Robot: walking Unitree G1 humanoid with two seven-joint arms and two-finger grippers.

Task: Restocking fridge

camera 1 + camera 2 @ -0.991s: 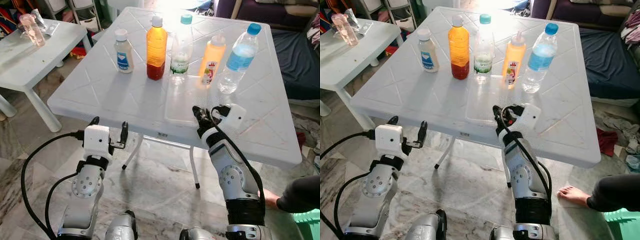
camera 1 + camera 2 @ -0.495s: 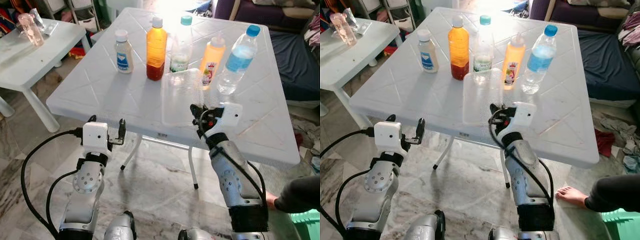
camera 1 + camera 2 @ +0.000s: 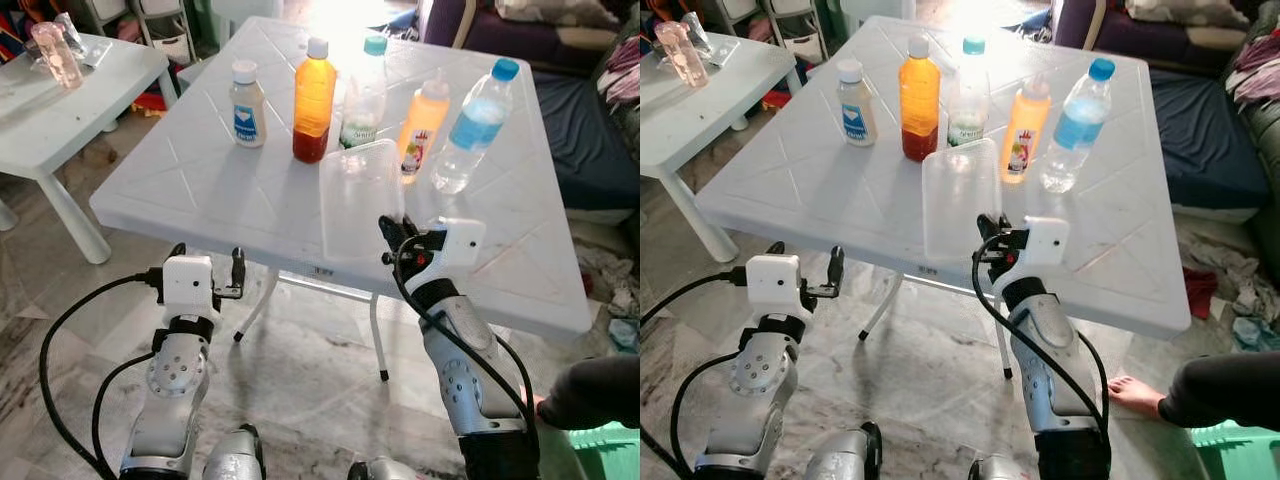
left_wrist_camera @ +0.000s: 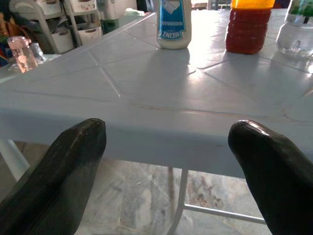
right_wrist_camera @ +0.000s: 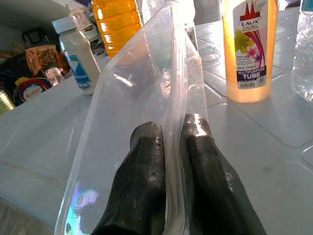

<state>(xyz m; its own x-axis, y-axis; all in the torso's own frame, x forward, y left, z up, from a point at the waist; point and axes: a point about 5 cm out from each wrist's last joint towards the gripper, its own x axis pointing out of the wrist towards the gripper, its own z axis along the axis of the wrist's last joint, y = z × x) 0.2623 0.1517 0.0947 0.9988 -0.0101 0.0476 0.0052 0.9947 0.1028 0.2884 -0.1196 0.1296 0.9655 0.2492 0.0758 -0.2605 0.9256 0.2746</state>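
Tray (image 3: 360, 195), clear thin plastic, is tilted up off the table (image 3: 200, 180) near the bottles (image 3: 313, 95), its rim pinched by the right gripper (image 5: 166, 147). It looks light, bendy and slick; a deeper rim hold seems wiser. Left gripper (image 4: 166, 161) hangs spread.

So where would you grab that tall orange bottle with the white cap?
Probably around the upper body of the tall orange bottle, just under the cap, coming from the table's near edge. It stands upright, and the neighbouring bottles flank it, leaving the front open.
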